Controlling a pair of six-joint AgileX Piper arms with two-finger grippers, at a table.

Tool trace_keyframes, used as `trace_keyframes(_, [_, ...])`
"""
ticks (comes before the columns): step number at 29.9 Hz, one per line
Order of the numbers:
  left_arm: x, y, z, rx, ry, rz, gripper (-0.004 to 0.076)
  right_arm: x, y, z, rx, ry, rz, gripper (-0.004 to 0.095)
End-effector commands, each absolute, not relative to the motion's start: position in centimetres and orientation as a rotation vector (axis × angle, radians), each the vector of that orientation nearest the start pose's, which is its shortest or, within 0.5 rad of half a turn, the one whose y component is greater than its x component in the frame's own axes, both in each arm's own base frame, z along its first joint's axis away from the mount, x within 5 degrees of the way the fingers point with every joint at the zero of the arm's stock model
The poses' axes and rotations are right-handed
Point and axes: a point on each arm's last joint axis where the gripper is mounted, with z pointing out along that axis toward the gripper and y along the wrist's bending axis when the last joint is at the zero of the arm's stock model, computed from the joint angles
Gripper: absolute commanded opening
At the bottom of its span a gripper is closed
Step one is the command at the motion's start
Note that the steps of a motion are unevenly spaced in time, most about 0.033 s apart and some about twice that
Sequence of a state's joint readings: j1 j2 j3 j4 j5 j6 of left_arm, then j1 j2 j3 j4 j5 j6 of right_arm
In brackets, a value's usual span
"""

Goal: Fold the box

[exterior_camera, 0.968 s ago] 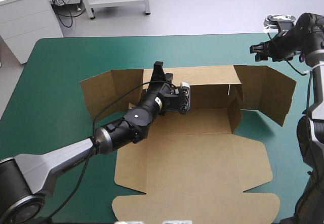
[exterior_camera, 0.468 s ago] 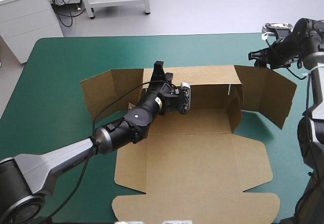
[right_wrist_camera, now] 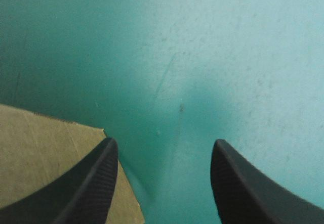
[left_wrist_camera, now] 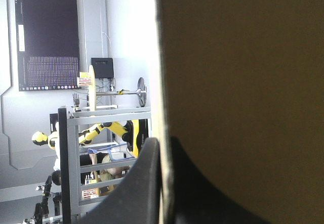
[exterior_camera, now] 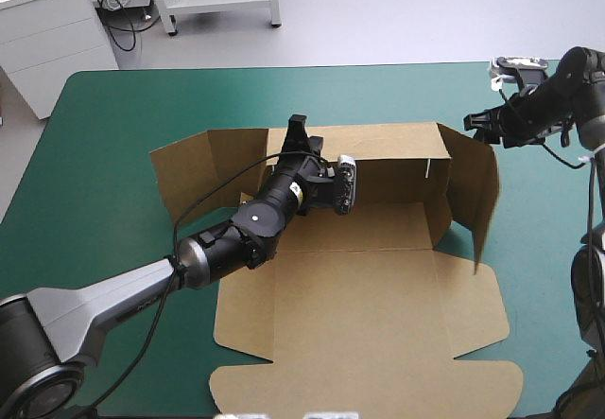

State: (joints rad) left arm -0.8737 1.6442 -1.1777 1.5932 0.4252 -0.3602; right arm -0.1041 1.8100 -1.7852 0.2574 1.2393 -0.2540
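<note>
Left hand [exterior_camera: 301, 129] pinching box [exterior_camera: 378, 315] wall, rt hand [right_wrist_camera: 164, 148] – spread apart

The brown box [exterior_camera: 378, 296] lies central on the table [exterior_camera: 113, 154], lid flat, rear wall raised, right flap upright, left flap splayed outward.

The box [exterior_camera: 359, 315] is plain brown, the cover [exterior_camera: 123, 154] teal-green, the jaws black.

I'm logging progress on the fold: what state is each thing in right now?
box: partly folded, back wall and right end flap raised, front panel lying flat.
left gripper: shut on the box's back wall.
right gripper: open, holding nothing, beside the box's right end.
</note>
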Motion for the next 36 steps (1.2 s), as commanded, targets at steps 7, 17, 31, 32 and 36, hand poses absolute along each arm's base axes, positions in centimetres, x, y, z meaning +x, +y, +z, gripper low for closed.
trace_keyframes(7, [26.5, -26.7, 31.8, 1.509, 1.162, 0.624, -0.0032, 33.3, -0.5, 37.3, -0.259, 2.549, 0.326, 0.0504])
trace_keyframes(17, [26.6, -26.6, 31.8, 1.498, 1.173, 0.617, -0.0032, 29.0, 1.0, 35.2, -0.477, 2.367, 0.372, 0.0504])
trace_keyframes(31, [26.6, -26.6, 31.8, 1.500, 1.165, 0.622, -0.0032, 27.9, 2.0, 34.0, -0.776, 2.238, 0.411, 0.0543])
trace_keyframes(32, [26.6, -26.7, 31.8, 1.503, 1.156, 0.629, -0.0032, 28.1, 2.0, 33.9, -0.765, 2.236, 0.417, 0.0562])
trace_keyframes(36, [26.6, -26.7, 32.0, 1.517, 1.113, 0.662, -0.0032, 28.6, 2.3, 32.9, -0.772, 2.274, 0.473, 0.0617])
